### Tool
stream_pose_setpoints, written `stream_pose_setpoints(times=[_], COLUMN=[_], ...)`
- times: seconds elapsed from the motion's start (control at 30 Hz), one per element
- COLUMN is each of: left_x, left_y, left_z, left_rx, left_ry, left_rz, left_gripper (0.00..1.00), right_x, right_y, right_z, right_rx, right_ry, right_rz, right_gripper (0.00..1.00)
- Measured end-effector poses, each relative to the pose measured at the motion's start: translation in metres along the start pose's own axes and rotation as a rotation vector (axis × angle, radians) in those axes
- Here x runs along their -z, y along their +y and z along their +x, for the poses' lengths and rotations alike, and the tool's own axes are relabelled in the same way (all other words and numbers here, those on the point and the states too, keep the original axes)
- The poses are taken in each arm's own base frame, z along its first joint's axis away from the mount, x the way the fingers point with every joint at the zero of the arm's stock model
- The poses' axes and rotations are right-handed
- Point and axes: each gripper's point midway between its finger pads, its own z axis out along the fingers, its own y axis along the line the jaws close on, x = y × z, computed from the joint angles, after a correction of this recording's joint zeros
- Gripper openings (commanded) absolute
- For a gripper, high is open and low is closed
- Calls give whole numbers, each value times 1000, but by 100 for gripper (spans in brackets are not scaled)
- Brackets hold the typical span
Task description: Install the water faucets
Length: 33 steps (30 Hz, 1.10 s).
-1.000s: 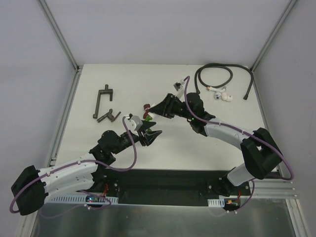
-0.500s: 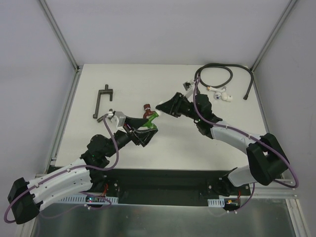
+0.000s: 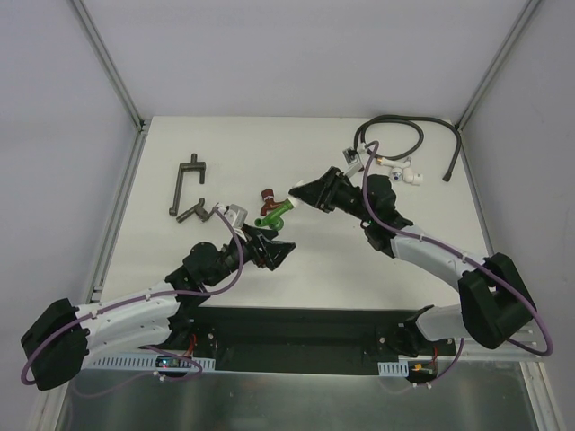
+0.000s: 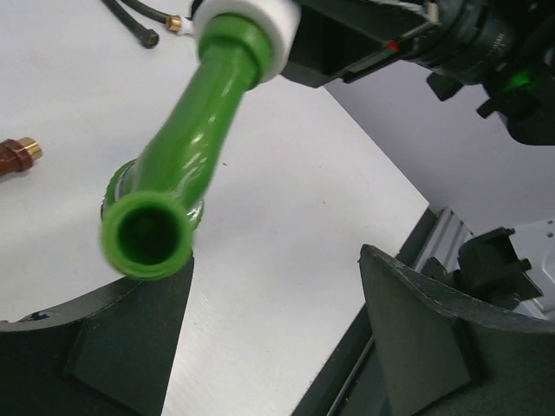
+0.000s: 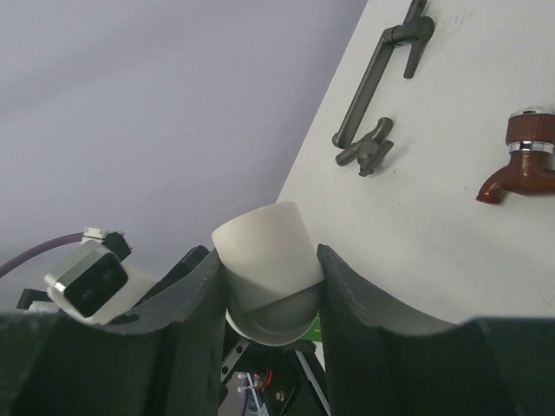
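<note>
Tools first: our right tool (image 3: 302, 192) is clamped on a white fitting (image 5: 264, 260), which sits squeezed between its two fingers. The green faucet (image 3: 275, 214) is joined to that fitting, its far end seated in the white collar, and it slants toward our left arm. It is held up off the desk (image 3: 359, 260). Our left tool (image 3: 275, 252) is spread wide. In its wrist view the faucet's round mouth faces the camera, well clear of the right finger and close above the left. The red faucet (image 3: 267, 198) lies on the desk below the green one, with neither tool on it. A dark bracket (image 3: 188, 190) lies to the left and a black hose (image 3: 392, 127) at the far right corner.
</note>
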Motion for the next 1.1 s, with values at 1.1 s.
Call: stream_pose_setpoints(times=[1.1], left_x=[23], left_y=[72], left_z=[-64], left_rx=[12], left_ry=[-342], left_rz=[-313], left_gripper=[71], right_x=[2], right_y=[47], right_z=[-10], right_rx=[-6], right_ry=[-2], right_rz=[-188], right_gripper=[2])
